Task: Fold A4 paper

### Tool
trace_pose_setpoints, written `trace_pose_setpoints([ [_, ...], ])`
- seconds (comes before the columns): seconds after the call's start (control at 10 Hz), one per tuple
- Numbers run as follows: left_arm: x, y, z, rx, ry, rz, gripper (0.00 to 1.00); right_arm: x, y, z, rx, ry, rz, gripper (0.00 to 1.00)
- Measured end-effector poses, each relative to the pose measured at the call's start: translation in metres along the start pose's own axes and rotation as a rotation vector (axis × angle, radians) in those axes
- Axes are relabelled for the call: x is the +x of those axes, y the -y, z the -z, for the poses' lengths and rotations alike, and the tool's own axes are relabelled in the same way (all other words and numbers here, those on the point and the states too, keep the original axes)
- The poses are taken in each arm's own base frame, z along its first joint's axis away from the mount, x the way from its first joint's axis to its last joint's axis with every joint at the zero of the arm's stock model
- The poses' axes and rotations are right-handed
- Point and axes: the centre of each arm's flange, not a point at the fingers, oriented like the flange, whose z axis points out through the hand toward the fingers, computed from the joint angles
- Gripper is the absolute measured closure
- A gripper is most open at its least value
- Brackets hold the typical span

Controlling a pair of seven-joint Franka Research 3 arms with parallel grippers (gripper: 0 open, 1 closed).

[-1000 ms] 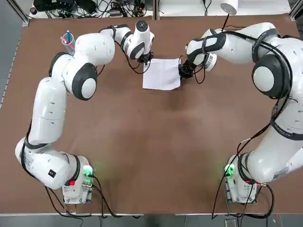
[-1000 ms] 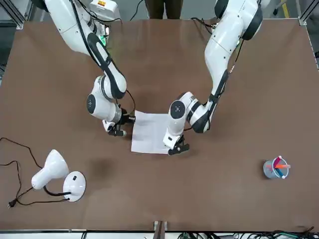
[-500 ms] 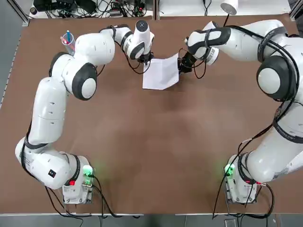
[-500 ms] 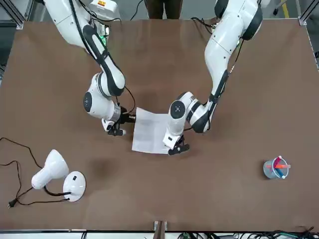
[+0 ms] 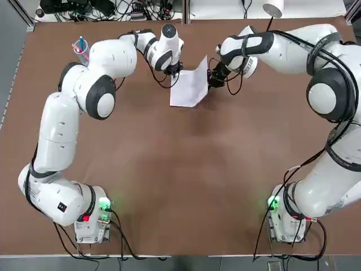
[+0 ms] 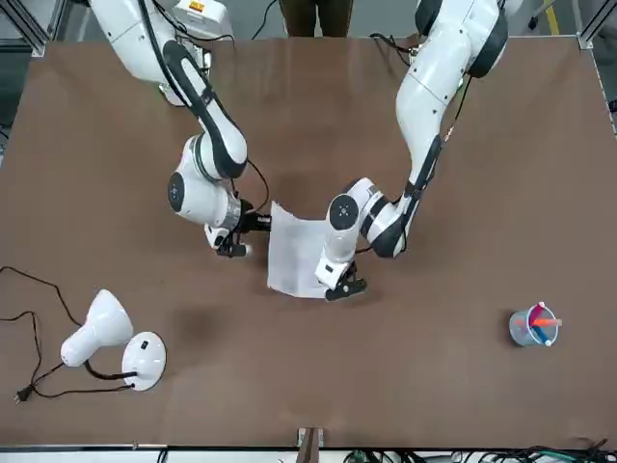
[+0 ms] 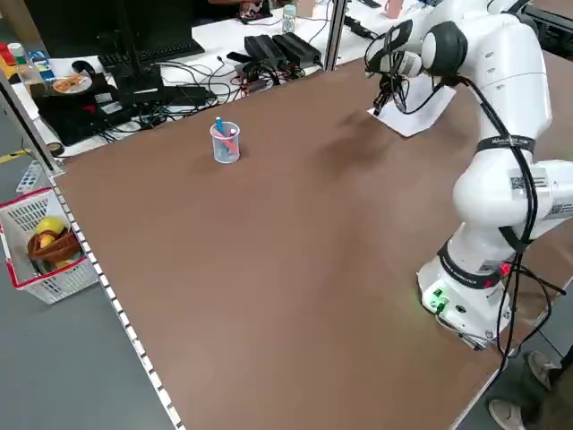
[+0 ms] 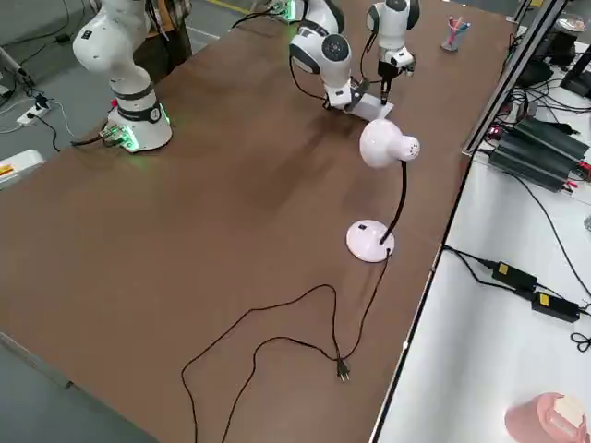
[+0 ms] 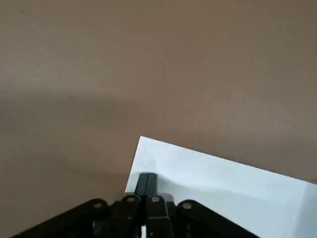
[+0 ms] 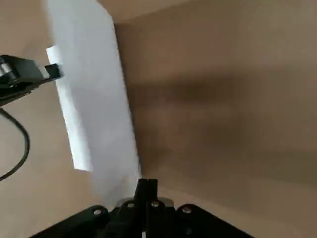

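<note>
The A4 paper (image 5: pixel 189 87) is a narrow white sheet at the far middle of the table. Its edge on my right side is raised and curls up over the rest (image 6: pixel 292 256). My right gripper (image 5: pixel 211 79) is shut on that raised edge, with the sheet rising from its fingertips in the right wrist view (image 10: pixel 94 99). My left gripper (image 5: pixel 175 72) is shut, and its tips rest on the sheet's far corner on my left side (image 9: pixel 147 179). That corner lies flat on the table (image 9: pixel 223 183).
A white desk lamp (image 6: pixel 106 338) with a trailing cord stands at the far right of the table. A clear cup of pens (image 5: pixel 82 49) sits at the far left. Off the table's left side is a basket (image 7: pixel 45 246) holding fruit.
My right gripper has moved left and up with the paper's right edge. The sheet has gone from flat to raised and curled over. The left gripper has not moved.
</note>
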Motion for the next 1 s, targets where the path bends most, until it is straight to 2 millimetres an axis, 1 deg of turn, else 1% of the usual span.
trace_pose_setpoints([
  [0.2,0.0,0.0,0.0,0.0,0.0,0.0,0.99,-0.004,0.009,-0.002,0.023,0.004,-0.004,0.97],
  [0.4,0.0,0.0,0.0,-0.001,-0.001,0.0,0.99,-0.004,0.019,0.0,0.059,0.0,-0.023,0.97],
  [0.6,0.0,0.0,0.0,-0.002,-0.001,0.0,0.99,-0.008,0.037,-0.002,0.098,-0.022,-0.036,0.97],
  [0.8,0.0,0.0,0.0,-0.003,-0.002,0.0,0.99,-0.012,0.048,-0.016,0.106,-0.034,-0.032,0.97],
  [1.0,0.0,0.0,0.0,-0.013,-0.008,0.0,0.99,-0.007,0.05,-0.03,0.11,-0.028,-0.033,0.97],
])
